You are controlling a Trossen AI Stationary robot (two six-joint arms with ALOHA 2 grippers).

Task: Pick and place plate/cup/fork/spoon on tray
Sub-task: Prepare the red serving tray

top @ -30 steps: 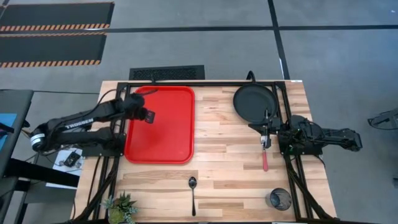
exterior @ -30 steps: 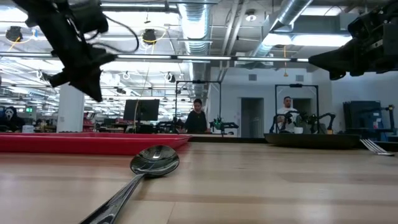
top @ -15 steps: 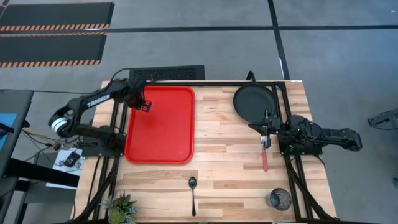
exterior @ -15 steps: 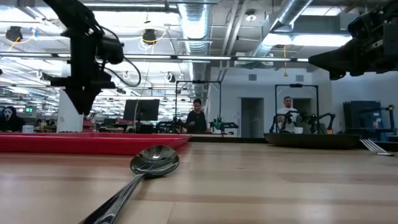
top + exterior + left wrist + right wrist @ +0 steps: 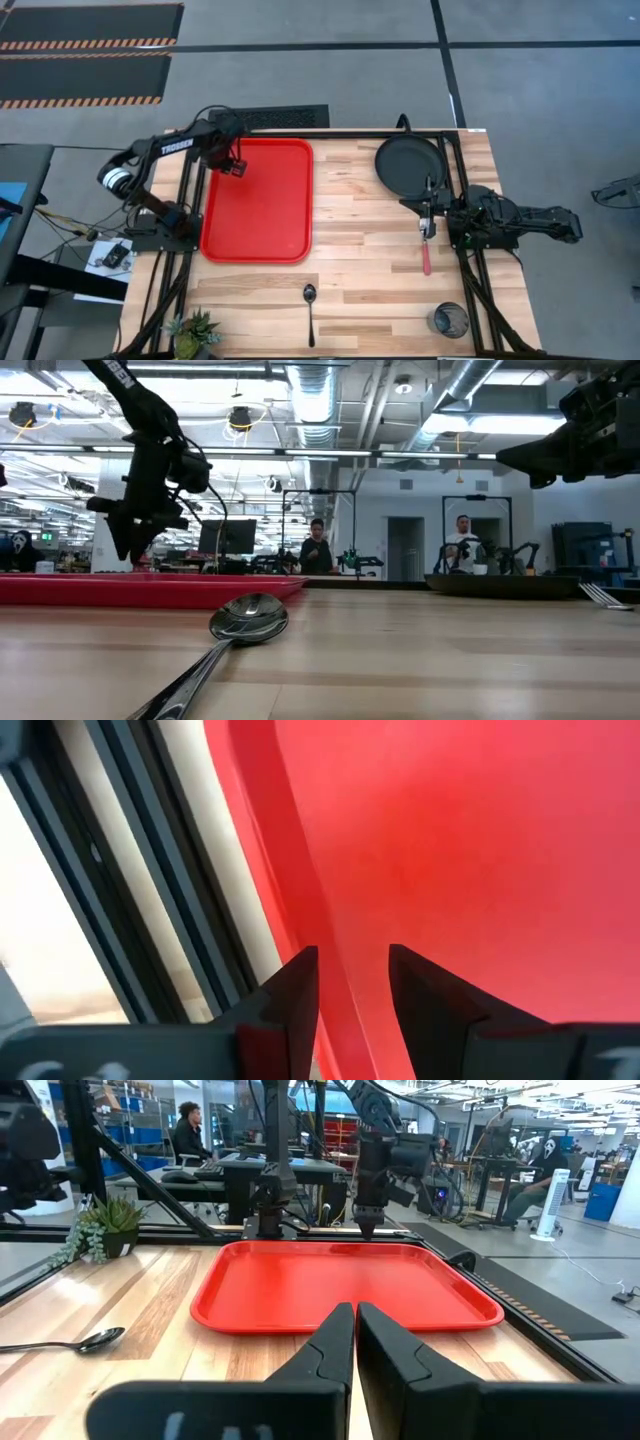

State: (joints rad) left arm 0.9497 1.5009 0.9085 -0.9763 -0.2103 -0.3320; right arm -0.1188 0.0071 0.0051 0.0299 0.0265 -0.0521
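Observation:
The red tray [image 5: 258, 200] lies on the table's left half. My left gripper [image 5: 353, 970] hangs open at its far left corner [image 5: 236, 167], one finger on either side of the tray's raised left rim [image 5: 300, 870], just above it in the low view [image 5: 128, 552]. The black plate [image 5: 410, 165] sits at the far right. In front of it lies the fork [image 5: 426, 252], red handle toward the near edge. My right gripper [image 5: 355, 1315] is shut and empty, high over the fork's tine end [image 5: 431, 212]. The spoon [image 5: 310, 305] and the cup [image 5: 450, 320] rest near the front edge.
A small potted plant [image 5: 195, 335] stands at the near left corner. Black frame rails [image 5: 460, 170] run along the table's far and side edges. Bare wood lies between tray and plate. People sit in the room beyond [image 5: 318, 550].
My left gripper has gone from over the tray's middle toward its far left corner, turned to point straight down, and come down close to the tray's rim. Nothing on the table has moved.

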